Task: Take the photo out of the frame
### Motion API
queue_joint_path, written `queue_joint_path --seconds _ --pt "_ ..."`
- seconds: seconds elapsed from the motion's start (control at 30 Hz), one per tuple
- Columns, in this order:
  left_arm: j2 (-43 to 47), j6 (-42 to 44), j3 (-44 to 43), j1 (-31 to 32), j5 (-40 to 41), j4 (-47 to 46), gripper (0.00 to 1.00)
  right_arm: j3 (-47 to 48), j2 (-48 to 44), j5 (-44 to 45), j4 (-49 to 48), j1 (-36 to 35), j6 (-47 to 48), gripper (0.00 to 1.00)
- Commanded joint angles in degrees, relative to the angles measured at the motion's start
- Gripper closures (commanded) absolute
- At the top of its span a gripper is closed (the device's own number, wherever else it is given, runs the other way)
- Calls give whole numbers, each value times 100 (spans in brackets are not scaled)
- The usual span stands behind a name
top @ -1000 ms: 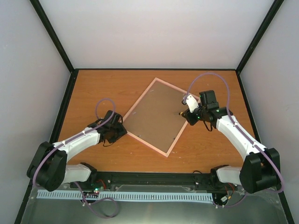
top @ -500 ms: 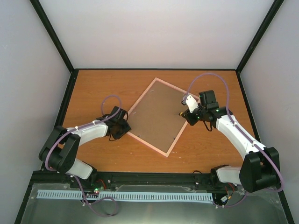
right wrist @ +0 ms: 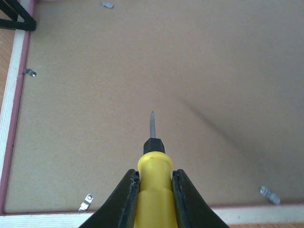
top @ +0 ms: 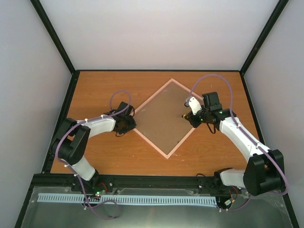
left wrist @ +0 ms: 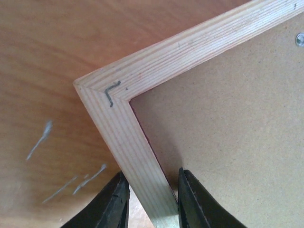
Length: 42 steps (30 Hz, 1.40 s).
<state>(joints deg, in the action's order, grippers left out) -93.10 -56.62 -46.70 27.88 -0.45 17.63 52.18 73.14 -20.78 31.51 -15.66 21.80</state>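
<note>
Our left gripper (left wrist: 151, 175) pinches the frame (left wrist: 121, 142) at its left corner; our right gripper (right wrist: 154, 173) clamps a screwdriver (right wrist: 153, 164). Wooden table (top: 95, 90), pale walls (top: 156, 33).

L arm (top: 92, 127), lower left of top view: white shells, black joints, lilac cable (top: 118, 95) looping over it. R arm (top: 240, 137), lower right: same white/black build, own lilac cable arching high, plus a white cap (top: 194, 103) & black cam block (top: 211, 99) nr the wrist. Bases (top: 232, 178) white on a black rail (top: 156, 183) w/ a green LED (top: 98, 193). L gripper (left wrist: 152, 204) & R gripper (right wrist: 154, 199): matte black curved fingers (left wrist: 114, 206), bottom edge of each wrist view.
</note>
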Motion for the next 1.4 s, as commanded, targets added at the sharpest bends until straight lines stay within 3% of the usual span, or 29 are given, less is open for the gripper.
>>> queue_joint_path --seconds 0.0,0.13,0.43,0.67,0.77,0.9,1.07,1.37 --pt "-461 1224 -247 -50 53 482 80 -51 -28 -52 1 39 69 97" --pt "-512 1799 -259 -319 -310 497 83 -50 -37 -51 -2 37 74 97" --pt "9 2642 -92 -583 151 818 87 -40 -91 -63 -10 44 79 97" --pt "-378 2791 -722 -593 69 756 87 -58 -151 -89 -29 40 60 97" --pt "-718 2760 -1272 -599 201 907 80 -72 -160 -88 -31 42 54 97" --pt "-812 2516 -1945 -594 615 1592 60 -72 -128 -123 -36 41 50 97" --pt "177 2143 -1342 -312 569 1674 54 -57 -91 -86 -37 40 80 97" --pt "1250 816 -26 926 -69 2104 53 -36 3 -117 -15 39 127 97"
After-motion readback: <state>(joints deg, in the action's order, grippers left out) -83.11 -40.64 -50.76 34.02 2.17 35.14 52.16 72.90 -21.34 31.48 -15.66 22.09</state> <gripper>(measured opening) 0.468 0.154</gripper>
